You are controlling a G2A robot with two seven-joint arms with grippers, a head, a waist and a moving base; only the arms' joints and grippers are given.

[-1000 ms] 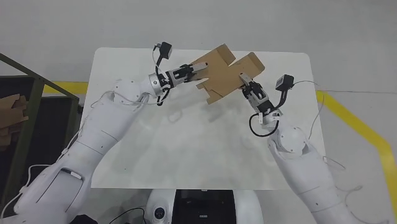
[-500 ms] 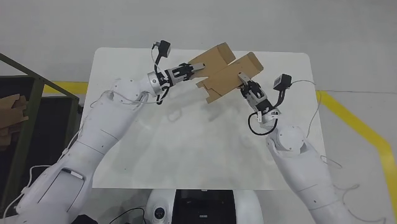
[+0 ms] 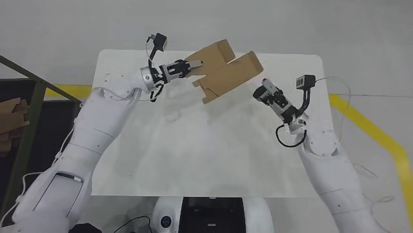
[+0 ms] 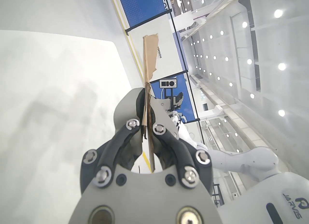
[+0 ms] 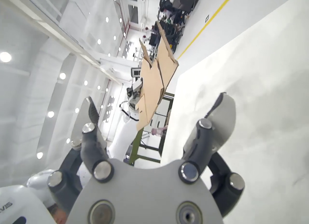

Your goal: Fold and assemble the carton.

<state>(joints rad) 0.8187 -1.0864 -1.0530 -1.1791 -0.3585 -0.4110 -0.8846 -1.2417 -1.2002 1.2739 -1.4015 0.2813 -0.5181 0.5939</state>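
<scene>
Two grippers and one box blank, so here's how it sits. Right up close in its own wrist view, the left gripper (image 4: 146,104) is clamped on an edge of the flattened carton (image 3: 226,71). The cardboard is pinched edge-on between its pads and runs up toward the middle of the frame. The right gripper (image 5: 157,100) has its jaws spread wide with nothing in them. In the top view it sits right of centre, near the carton's right end but not touching it. Further out, the carton looks lifted off the white table (image 3: 193,162), over the upper middle of it. It's tilted, with its flaps pointing toward the upper right. It looks unopened to me, panels lying flat against each other. My guess is the step in hand is getting a second grip so the thing can be popped open into a tube. To do that well, I'd bring the open right jaws in square to a free panel edge opposite the left hold. Bite one layer, not both, then pull apart gently. Grab both layers and it won't open; yank it and the thin board probably creases off its score lines. The left hold looks close to the edge, so slipping is a risk.
</scene>
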